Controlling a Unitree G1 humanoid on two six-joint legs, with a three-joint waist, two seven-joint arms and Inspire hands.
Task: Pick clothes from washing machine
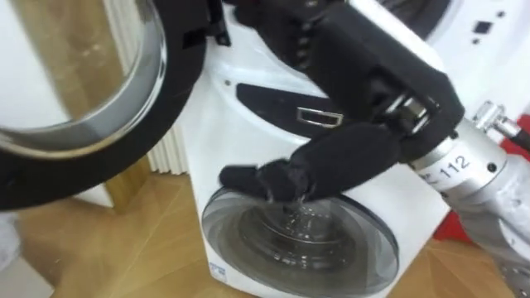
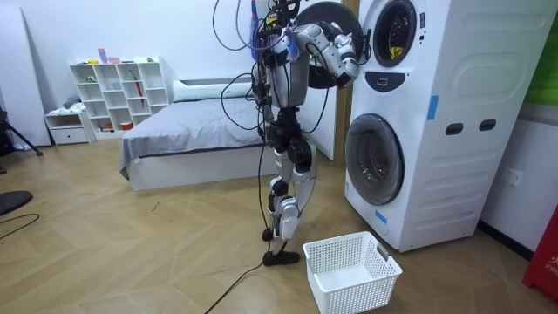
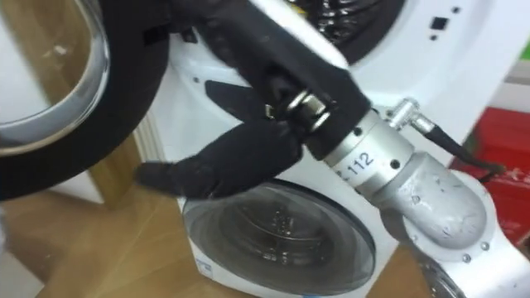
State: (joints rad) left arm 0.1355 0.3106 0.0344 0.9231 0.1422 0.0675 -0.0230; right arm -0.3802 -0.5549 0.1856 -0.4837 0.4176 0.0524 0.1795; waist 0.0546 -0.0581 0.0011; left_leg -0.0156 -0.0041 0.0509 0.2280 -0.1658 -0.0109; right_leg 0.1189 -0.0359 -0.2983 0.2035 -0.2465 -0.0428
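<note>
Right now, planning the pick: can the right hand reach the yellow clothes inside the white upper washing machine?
Probably yes: the black-rimmed round door is open, right hand up near the yellow clothes.

A home bedroom — bed [image 2: 192,131], shelves [image 2: 118,96], stacked washing machines [image 2: 418,122].

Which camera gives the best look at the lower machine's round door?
The room view: the lower door shows whole and shut, below the open upper door. Both eye views look down on it from close by, so it looks squashed, and the right hand overlaps its top edge.
</note>
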